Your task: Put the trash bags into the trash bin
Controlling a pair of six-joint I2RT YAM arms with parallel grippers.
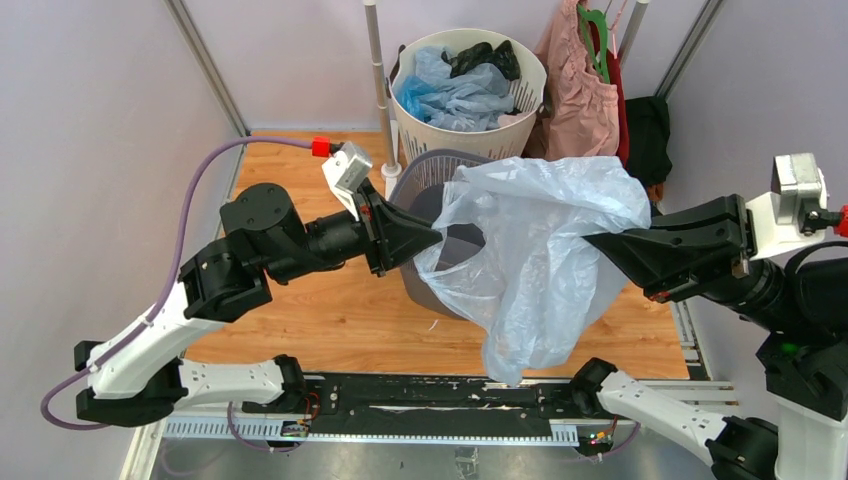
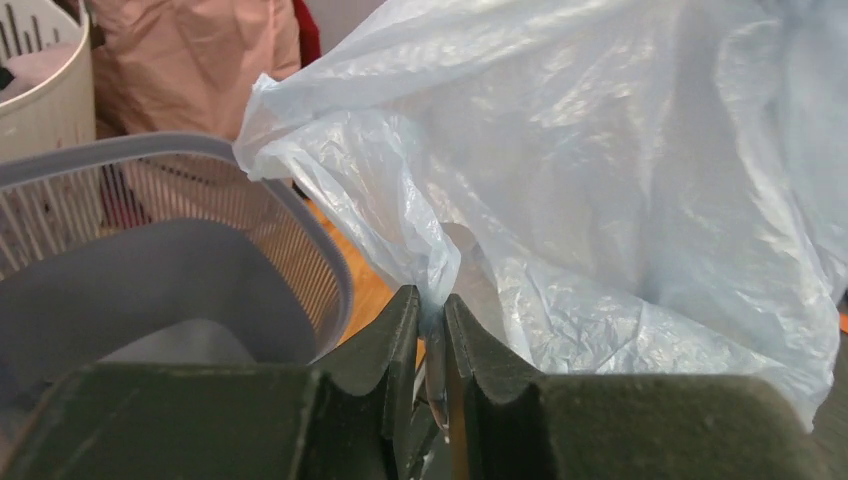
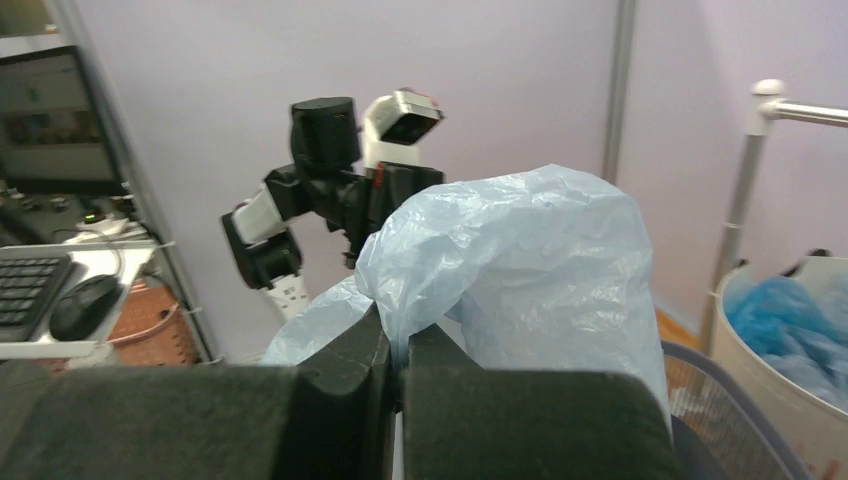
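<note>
A large pale blue see-through trash bag (image 1: 540, 240) hangs stretched between my two grippers, above and in front of the dark grey mesh trash bin (image 1: 428, 172). My left gripper (image 1: 436, 238) is closing on a fold at the bag's left edge; in the left wrist view the fingers (image 2: 432, 305) pinch thin plastic (image 2: 600, 200) beside the bin's rim (image 2: 150, 150). From the right, my right gripper (image 1: 592, 240) is shut on the bag's other edge, which bunches over the fingers (image 3: 398, 335). The bag's tail droops toward the near rail and hides most of the bin's opening.
A round white slotted basket (image 1: 470, 130) with blue and black bags stands behind the bin, next to a white pole (image 1: 378, 70). A pink garment (image 1: 580, 100) hangs at the back right. A desk with a keyboard (image 3: 25, 285) lies beyond the left arm.
</note>
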